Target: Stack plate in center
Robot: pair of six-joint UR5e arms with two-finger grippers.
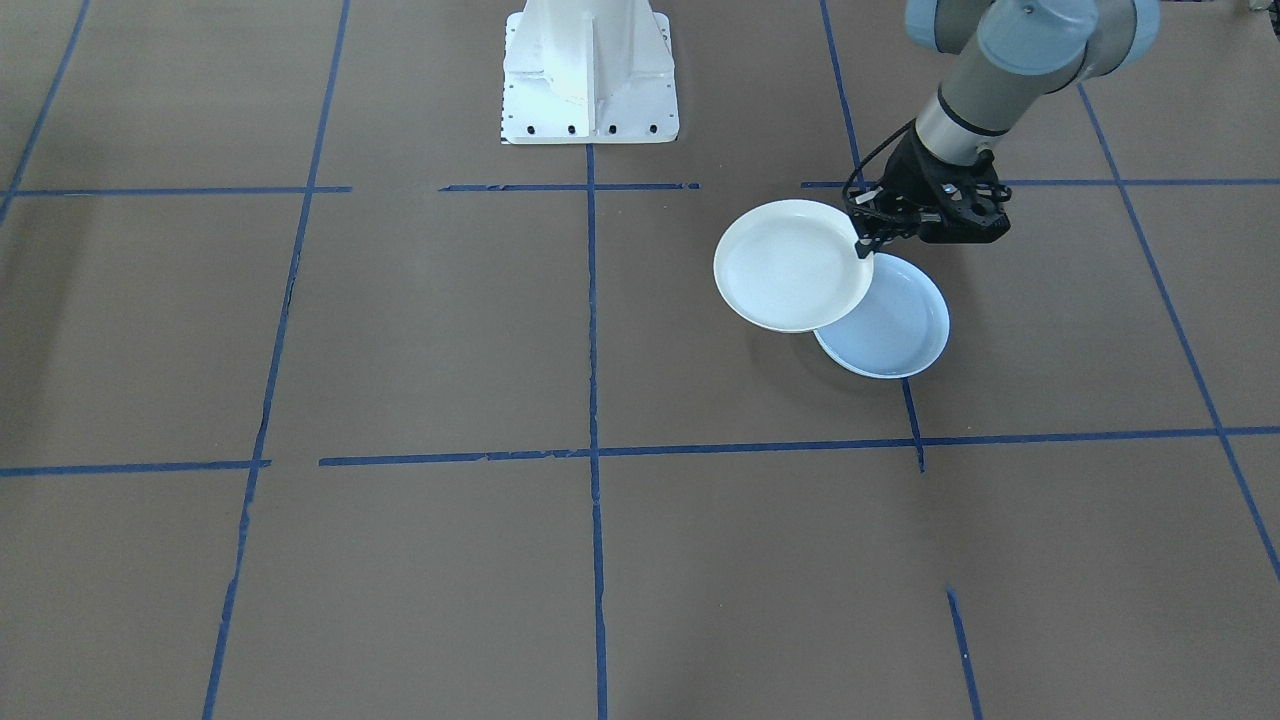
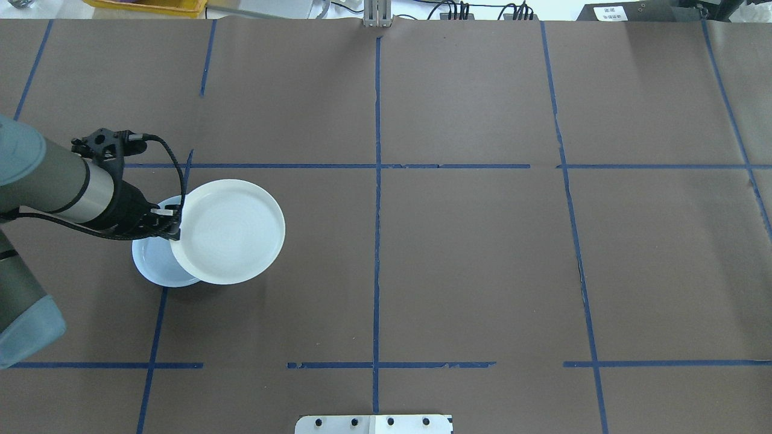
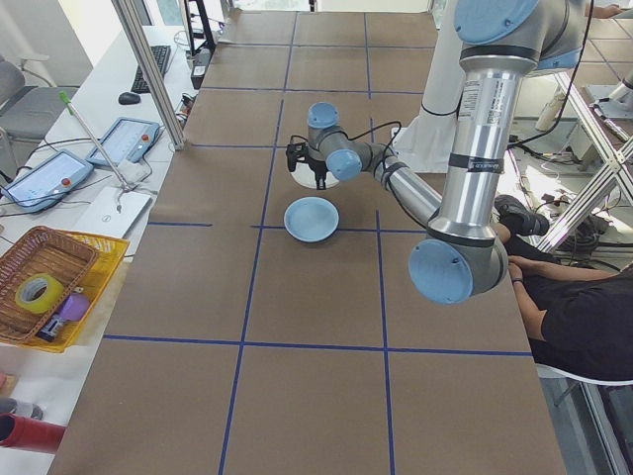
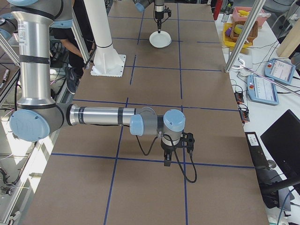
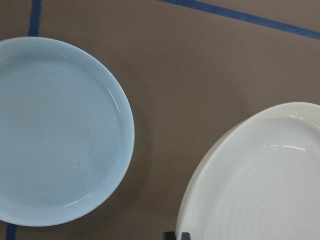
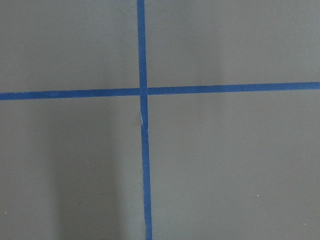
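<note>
My left gripper point(image 1: 862, 245) point(image 2: 175, 226) is shut on the rim of a cream-white plate point(image 1: 790, 265) point(image 2: 232, 232) and holds it tilted above the table. The plate's near edge fills the lower right of the left wrist view point(image 5: 265, 180), rim pinched at the fingertips point(image 5: 177, 235). Under and beside it lies the pale blue plate point(image 1: 890, 330) point(image 2: 154, 265) point(image 5: 55, 130), flat on the brown table and partly overlapped by the held one. My right gripper point(image 4: 167, 161) points down over a tape crossing at the other end; I cannot tell whether it is open or shut.
Blue tape lines point(image 2: 377, 166) divide the brown table into squares. A white post stands at the robot's edge. Off the table are a basket with tape point(image 3: 49, 287), tablets point(image 3: 124, 139) and a seated person point(image 3: 584, 317).
</note>
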